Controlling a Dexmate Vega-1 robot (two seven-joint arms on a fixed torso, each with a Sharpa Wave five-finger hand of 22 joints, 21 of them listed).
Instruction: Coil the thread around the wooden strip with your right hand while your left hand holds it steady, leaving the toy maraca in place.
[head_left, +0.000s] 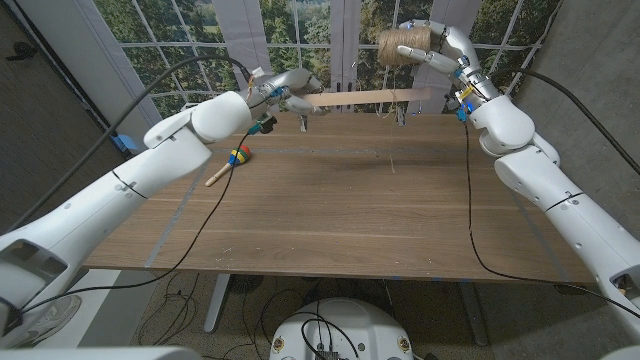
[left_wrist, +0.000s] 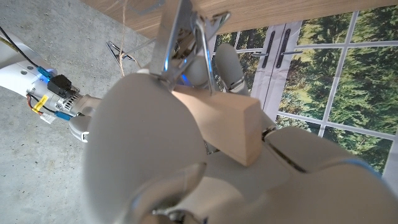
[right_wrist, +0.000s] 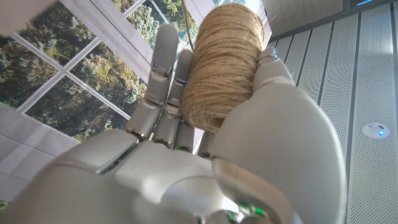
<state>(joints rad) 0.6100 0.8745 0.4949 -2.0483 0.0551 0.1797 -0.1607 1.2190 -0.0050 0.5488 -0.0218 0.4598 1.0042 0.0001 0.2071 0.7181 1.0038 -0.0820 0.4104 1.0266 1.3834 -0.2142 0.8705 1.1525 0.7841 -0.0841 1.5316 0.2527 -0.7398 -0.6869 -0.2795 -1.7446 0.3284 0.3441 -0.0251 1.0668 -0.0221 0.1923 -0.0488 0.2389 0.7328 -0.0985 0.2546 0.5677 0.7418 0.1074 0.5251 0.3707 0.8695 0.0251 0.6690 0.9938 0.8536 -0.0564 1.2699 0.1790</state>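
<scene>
Thread (head_left: 404, 107) limp, light — feed from spool (head_left: 403, 45) gripped in right hand (head_left: 432, 48); stiff wooden strip (head_left: 365, 97) clasped endwise by left hand (head_left: 285, 92).

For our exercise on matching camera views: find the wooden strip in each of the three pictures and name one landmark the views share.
Head view: the wooden strip lies level above the table's far edge, one end held by the left hand.
Left wrist view: its cut end sits in that hand's grip, close to the camera.
Right wrist view: not in it.
Shared landmark: the gridded window with trees outside.
</scene>
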